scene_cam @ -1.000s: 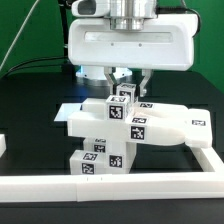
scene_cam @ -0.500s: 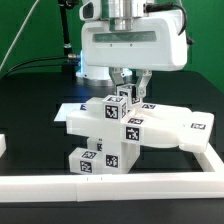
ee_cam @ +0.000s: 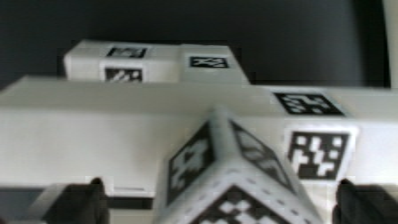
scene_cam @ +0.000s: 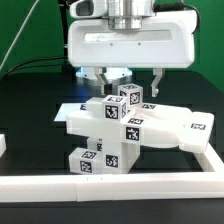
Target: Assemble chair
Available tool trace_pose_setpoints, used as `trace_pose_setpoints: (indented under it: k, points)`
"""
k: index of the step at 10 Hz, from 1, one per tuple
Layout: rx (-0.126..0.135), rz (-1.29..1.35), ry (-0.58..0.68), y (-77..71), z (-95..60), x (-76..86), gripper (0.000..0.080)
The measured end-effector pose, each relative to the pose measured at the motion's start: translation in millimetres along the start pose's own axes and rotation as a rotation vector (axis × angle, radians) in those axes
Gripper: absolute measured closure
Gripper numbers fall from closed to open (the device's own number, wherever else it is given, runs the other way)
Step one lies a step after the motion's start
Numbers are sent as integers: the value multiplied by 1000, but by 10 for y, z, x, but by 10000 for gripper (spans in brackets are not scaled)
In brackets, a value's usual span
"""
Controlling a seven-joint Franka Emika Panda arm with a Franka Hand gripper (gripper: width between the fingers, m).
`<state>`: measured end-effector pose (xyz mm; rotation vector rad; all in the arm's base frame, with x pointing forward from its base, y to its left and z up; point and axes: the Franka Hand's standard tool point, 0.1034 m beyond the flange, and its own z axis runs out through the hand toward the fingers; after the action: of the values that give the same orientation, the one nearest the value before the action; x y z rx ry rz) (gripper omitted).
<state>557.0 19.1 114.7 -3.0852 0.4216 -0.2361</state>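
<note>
Nearest, behind the border rail (scene_cam: 120, 182), the chair (scene_cam: 125, 130) sits on the black surface (scene_cam: 30, 110) as one stacked cluster, seemingly well along. Above its small top block (scene_cam: 128, 97), the tool (scene_cam: 128, 80) hangs spread, holding nothing.

Blocky white tagged chair (scene_cam: 125, 125) stands part-assembled

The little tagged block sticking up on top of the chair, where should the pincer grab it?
Probably from straight above. The little block stands proud of the wide slab, so its two opposite side faces are free. The pincer hangs right over it with one finger on each side, wide enough to come down and squeeze those faces.
</note>
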Motion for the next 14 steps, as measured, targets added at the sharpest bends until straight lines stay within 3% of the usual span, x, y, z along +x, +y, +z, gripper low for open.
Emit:
trace_pose_setpoints:
  k: [3,5,7,9,10,11,14]
  points:
    - [-7,-169,0,31,20,-28,153]
    - [-9,-389,-3,-15,16,-21,151]
    - [-6,-431,-3,-36,14,-26,151]
    - [-8,-393,-4,-33,22,-30,415]
    - [-7,-373,-4,-33,24,-31,415]
    - [-6,-268,-3,-36,23,-30,517]
    - [-3,-74,-2,-40,21,-28,517]
